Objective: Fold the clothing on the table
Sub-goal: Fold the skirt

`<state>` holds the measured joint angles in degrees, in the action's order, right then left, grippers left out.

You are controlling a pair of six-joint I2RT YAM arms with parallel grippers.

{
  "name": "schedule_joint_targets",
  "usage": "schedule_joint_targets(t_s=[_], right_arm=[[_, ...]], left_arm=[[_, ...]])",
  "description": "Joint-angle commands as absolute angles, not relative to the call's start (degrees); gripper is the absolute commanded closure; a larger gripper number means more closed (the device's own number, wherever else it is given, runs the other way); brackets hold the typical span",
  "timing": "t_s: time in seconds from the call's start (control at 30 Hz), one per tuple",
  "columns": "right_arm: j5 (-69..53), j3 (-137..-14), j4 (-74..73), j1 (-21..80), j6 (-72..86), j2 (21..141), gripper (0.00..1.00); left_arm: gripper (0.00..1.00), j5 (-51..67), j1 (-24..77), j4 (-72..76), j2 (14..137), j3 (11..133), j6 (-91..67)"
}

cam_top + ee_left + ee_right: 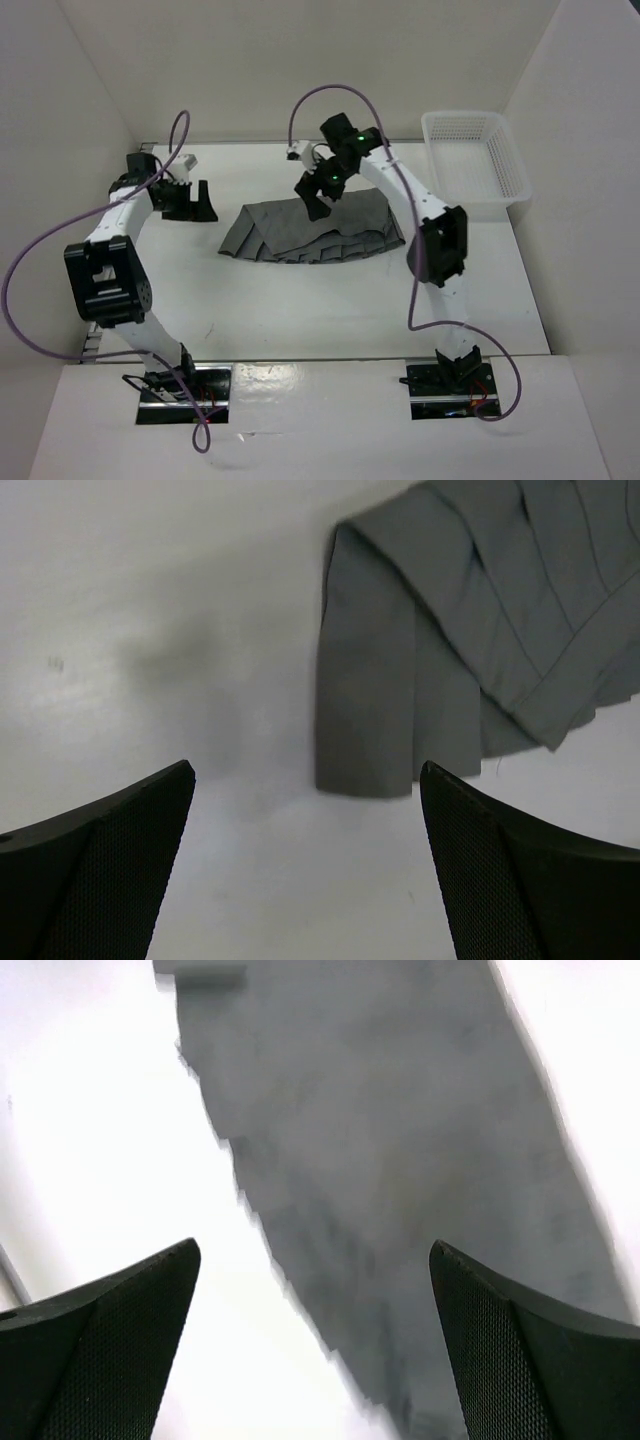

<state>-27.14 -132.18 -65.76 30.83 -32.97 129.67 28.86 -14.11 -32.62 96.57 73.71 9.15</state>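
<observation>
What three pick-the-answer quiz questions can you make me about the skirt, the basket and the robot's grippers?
1. What colour is the skirt? A) red B) dark grey C) yellow
2. Where is the basket? A) far right corner of the table B) on the skirt C) middle of the table
3. How are the left gripper and right gripper? A) both shut on the skirt B) one holds the basket C) both open

Answers: 1 B, the top view shows dark grey pleats. 2 A, it stands at the far right, apart from the skirt. 3 C, each wrist view shows its jaws spread wide.
</observation>
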Motion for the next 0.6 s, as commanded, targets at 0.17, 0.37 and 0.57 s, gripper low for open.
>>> schedule_joint_targets(t_s=[0.17,0.37,0.57], right_arm=[[-14.1,-95.7,-48.2,28.8,-23.1,107.1,0.01],[-10.2,-87.2,-46.8,28.8,-23.1,103.5,0.01],[-8.0,-86.1,-46.8,27.1,-23.1,103.5,0.01]], left_arm=[[0.03,28.5,-5.6,-28.0,115.2,90.7,11.2],[0.03,27.5,-3.7,-27.9,123.5,100.2,14.0],[0.06,31.6,-3.2,-33.7,130.3,108.1,16.3]])
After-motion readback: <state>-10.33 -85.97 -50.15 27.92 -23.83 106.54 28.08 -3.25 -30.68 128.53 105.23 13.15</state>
